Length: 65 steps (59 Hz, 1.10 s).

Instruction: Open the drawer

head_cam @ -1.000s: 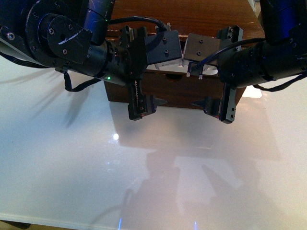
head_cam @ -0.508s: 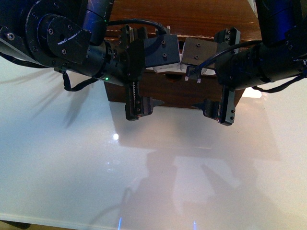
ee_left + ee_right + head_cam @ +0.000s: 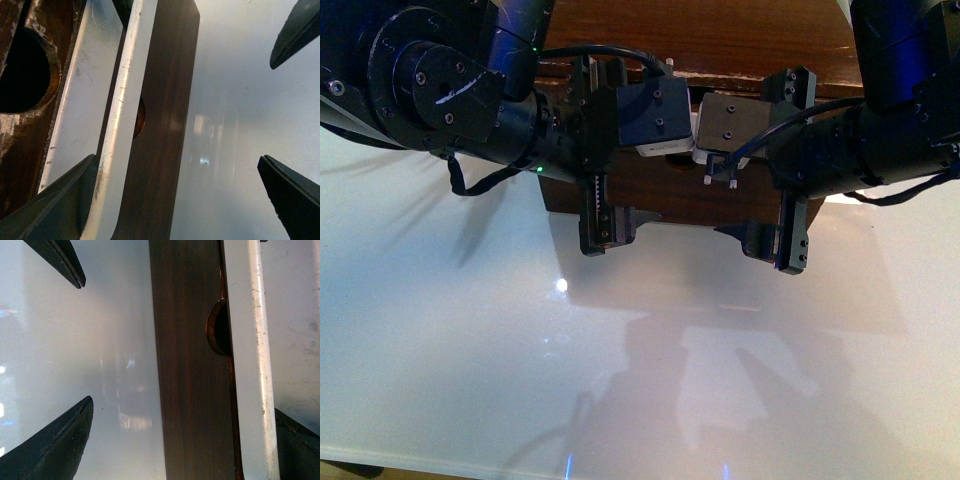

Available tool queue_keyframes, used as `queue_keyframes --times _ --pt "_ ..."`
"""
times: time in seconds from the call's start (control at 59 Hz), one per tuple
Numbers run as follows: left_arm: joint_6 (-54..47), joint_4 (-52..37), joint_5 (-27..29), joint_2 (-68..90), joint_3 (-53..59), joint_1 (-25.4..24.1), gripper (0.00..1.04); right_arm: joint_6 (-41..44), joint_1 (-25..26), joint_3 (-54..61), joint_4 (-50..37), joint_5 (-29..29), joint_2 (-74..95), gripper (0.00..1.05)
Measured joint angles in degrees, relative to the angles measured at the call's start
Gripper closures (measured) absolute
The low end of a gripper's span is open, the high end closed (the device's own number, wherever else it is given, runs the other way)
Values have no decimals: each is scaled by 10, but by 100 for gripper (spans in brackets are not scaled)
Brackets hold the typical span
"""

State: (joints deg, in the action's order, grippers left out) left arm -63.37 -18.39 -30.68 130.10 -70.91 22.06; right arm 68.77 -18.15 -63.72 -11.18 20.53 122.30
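Observation:
The drawer [image 3: 685, 195] is dark brown wood at the far middle of the table. In the left wrist view its dark front [image 3: 165, 125] has a half-round notch [image 3: 140, 117], a scratched white strip [image 3: 116, 125] and a pale interior [image 3: 82, 95]. The right wrist view shows the same front [image 3: 190, 370], notch [image 3: 219, 328] and strip [image 3: 261, 365]. My left gripper [image 3: 620, 160] [image 3: 175, 160] and right gripper [image 3: 765, 165] [image 3: 184, 405] are both open. Each has one finger over the interior side and one over the table side, touching nothing.
A glossy white table [image 3: 640, 370] spreads in front of the drawer, with arm shadows on it. Brown wood [image 3: 720, 35] runs behind the drawer. A dark wooden part with a round hole [image 3: 25, 70] lies beyond the pale interior.
The right gripper has shifted a little to the left. Both grippers stay open. The drawer has not visibly moved.

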Motion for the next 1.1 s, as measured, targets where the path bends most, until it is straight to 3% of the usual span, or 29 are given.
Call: queue_keyframes --times 1.102 --pt "10 -77 2 -63 138 10 8 -23 -45 99 -59 3 -35 9"
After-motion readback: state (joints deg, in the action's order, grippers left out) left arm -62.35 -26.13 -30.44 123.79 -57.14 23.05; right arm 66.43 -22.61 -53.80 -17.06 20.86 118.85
